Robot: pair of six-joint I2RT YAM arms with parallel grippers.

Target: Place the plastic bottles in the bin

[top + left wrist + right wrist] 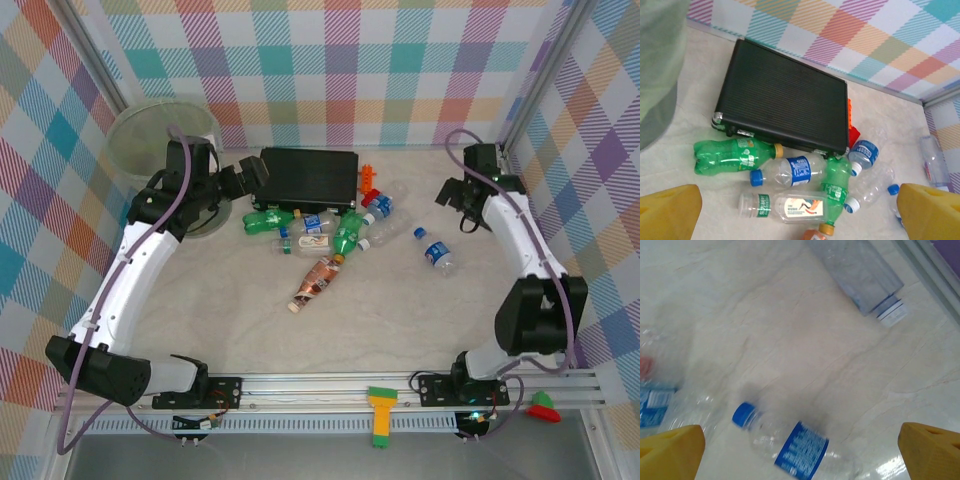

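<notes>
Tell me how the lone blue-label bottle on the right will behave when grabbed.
The blue-label bottle looks clear and empty, so probably light and squashy. Lying on its side on the smooth table, it would likely roll or skid if nudged.

No word, brand or number is sharp enough to read from here. In the left wrist view, the green bottle (pixel 725 157) lying flat wears a green wrap with pale print too fine to make out. The blue-labelled bottle (pixel 790 172) beside it carries white lettering that is only smudges. The white-labelled bottle (pixel 790 207) below shows an orange-red swirl and a green band of small white characters, possibly Chinese. In the right wrist view, the blue-capped bottle (pixel 795 447) has a blue label with blurred white lines. The bare clear bottle (pixel 855 270) at the top ends in a white strip with tiny dark marks.
</notes>
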